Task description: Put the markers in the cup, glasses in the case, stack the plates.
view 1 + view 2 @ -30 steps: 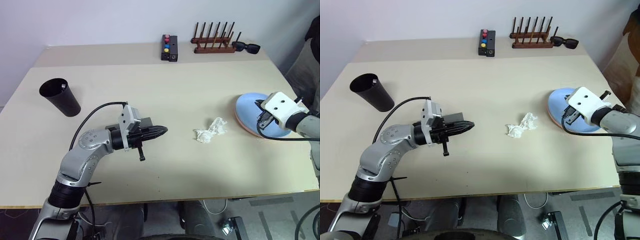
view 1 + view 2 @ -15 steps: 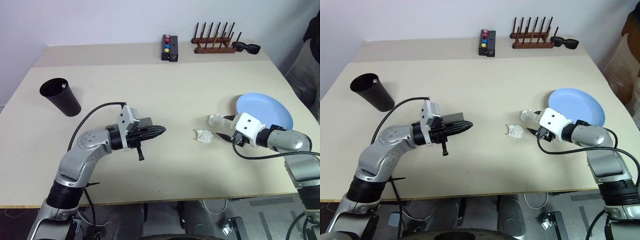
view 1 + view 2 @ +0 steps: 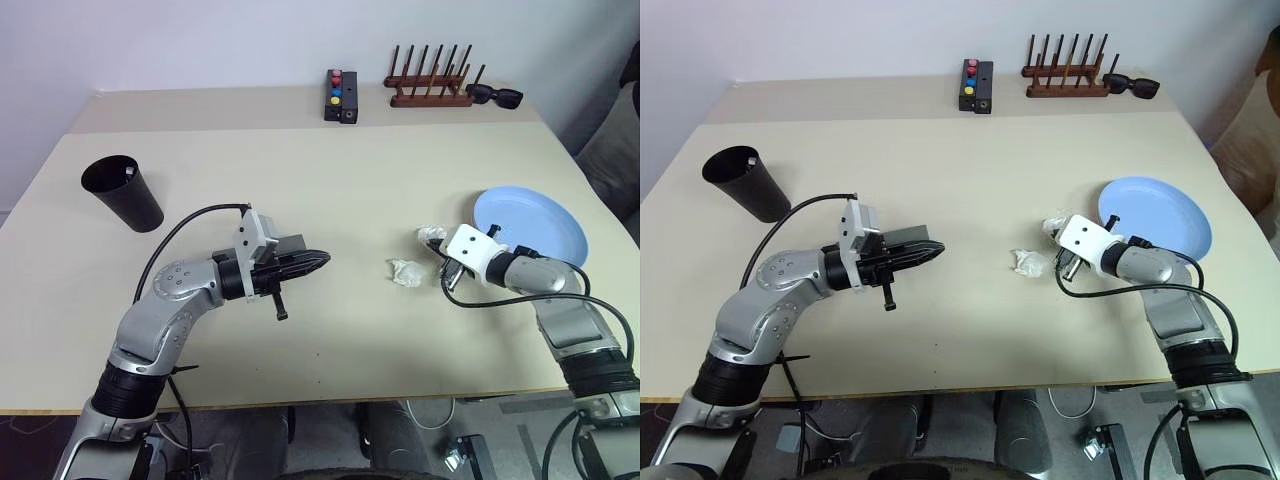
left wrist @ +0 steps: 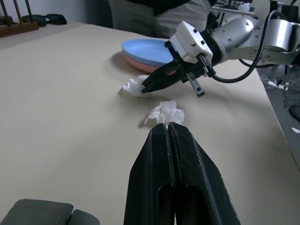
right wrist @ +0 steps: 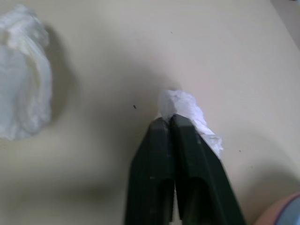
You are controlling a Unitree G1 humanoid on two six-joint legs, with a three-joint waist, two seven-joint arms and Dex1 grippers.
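Two plates (image 3: pixel 530 222) stacked, blue on pink. Right gripper (image 3: pixel 437 247) beside them, jaws together, pinching tissue scrap (image 5: pixel 185 107). Left gripper (image 3: pixel 318 262) jaws together, empty. Marker apparently inside cup (image 3: pixel 122 193).

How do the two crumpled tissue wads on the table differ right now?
The wad nearer the plates sits at the right gripper tips, which are shut against it; the other wad lies free, untouched. In the left wrist view the free wad looks bulkier than the pinched one. Both are white, crumpled, on the table.
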